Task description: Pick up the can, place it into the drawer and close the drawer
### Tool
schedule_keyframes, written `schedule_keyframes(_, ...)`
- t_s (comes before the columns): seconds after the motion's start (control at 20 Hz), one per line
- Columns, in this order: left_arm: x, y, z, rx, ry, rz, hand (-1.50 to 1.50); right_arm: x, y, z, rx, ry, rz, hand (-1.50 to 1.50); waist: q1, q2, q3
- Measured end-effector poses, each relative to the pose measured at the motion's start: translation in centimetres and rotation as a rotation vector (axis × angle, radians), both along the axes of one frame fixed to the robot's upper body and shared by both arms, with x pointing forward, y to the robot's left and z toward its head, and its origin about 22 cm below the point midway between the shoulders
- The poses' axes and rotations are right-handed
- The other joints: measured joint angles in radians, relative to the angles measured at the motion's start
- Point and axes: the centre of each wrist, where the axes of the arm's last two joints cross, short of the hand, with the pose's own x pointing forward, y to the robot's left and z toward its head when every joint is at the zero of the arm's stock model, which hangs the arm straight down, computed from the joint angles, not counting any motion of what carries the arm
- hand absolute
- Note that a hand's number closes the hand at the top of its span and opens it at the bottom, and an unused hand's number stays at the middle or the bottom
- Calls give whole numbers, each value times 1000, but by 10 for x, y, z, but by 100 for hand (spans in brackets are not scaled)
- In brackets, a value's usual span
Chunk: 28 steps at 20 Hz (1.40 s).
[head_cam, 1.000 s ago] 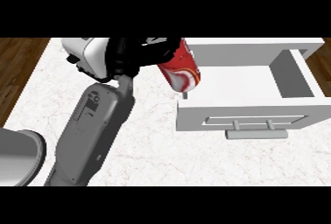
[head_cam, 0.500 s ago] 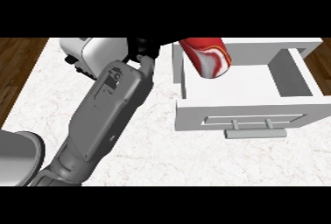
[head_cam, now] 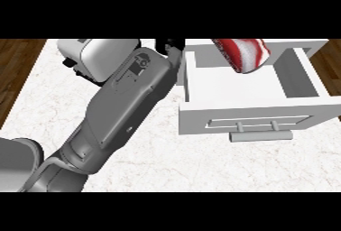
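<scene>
Rising from the lower left of the frame, the grey left forearm (head_cam: 120, 103) slants up across the worktop (head_cam: 173, 153), a white slab of faintly veined marble. The forearm is a smooth, matte casing with rounded edges, and a small dark fitting is set into it near the wrist. At the right, the drawer (head_cam: 260, 108) stands pulled open: a plain white box with flat walls, a recessed panel on its front and a pale bar handle (head_cam: 261, 135) jutting toward the lower edge. Beyond the wrist, only a small black part of the left hand (head_cam: 170, 44) shows just left of the drawer's far corner, and its state cannot be told. The can (head_cam: 243, 54) is at the upper right, a glossy red cylinder with white swirls, tilted over the back of the open drawer, its upper part cut off by the frame. A rounded white appliance (head_cam: 96, 56) sits at the upper left, with brown wooden floor (head_cam: 16, 58) past the worktop's edge.
</scene>
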Motion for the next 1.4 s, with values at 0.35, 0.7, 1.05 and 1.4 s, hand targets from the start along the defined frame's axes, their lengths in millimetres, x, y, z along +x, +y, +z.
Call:
schedule_keyframes(0.35, 5, -17, 4, 14, 18, -6, 150, 4, 3, 3, -4, -3, 4, -150, -11, 2, 0)
schedule_keyframes(0.7, 6, -28, -2, 53, 36, 14, 150, 6, 7, 1, 2, -7, 26, -150, -23, 5, 1)
schedule_keyframes(1.05, 12, -28, -15, 95, 64, 43, 150, 12, 10, 7, -1, -11, 28, -150, -36, 10, 1)
schedule_keyframes(1.4, 14, -27, -28, 137, 86, 96, -150, 14, 7, 8, -5, -10, 40, -150, -50, 13, 2)
